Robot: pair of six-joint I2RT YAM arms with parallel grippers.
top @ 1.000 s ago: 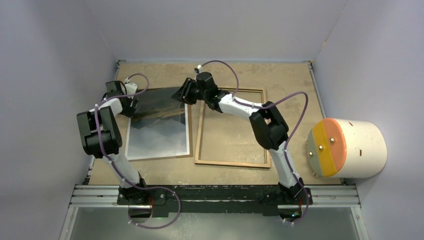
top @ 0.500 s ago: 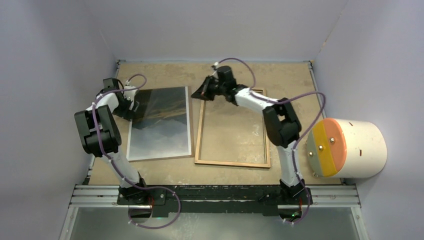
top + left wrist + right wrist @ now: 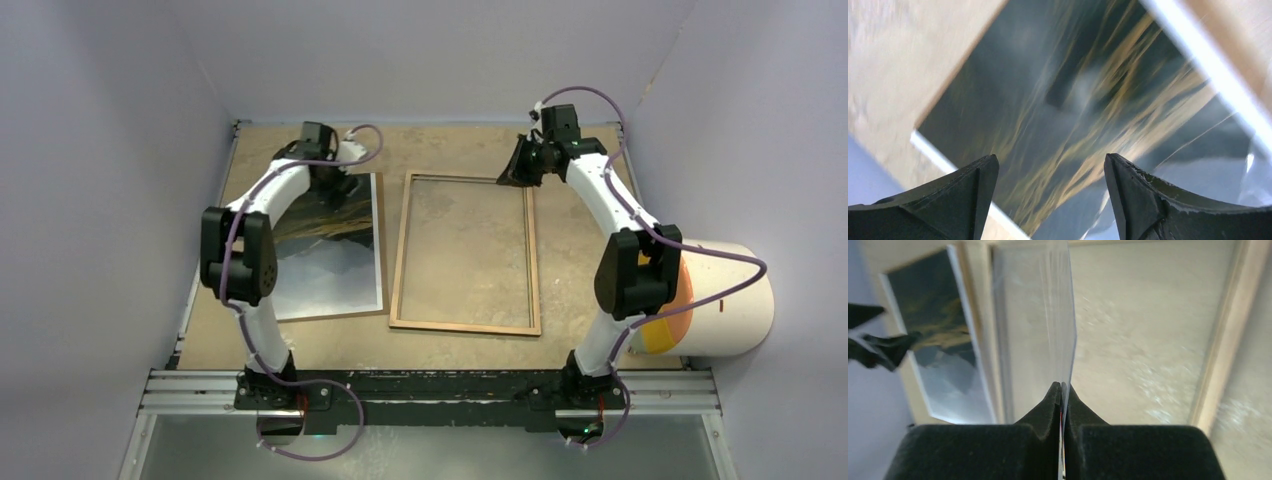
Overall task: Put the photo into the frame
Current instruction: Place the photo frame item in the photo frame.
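Looking down from above, we see the glossy rectangular photo of a dark, misty mountain landscape lying flat and picture-up on the tan table. It sits just beside the large rectangular light brown wooden frame, at its 9 o'clock. Our left gripper hovers over the photo's far end, fingers spread wide. Our right gripper, at the frame's 1 o'clock corner, is pinched tight on a thin clear sheet, which the right wrist camera sees edge-on.

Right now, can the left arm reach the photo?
Probably yes. The left gripper is open just over the photo, with nothing between them; the right gripper, shut on a clear pane, is away at the frame.
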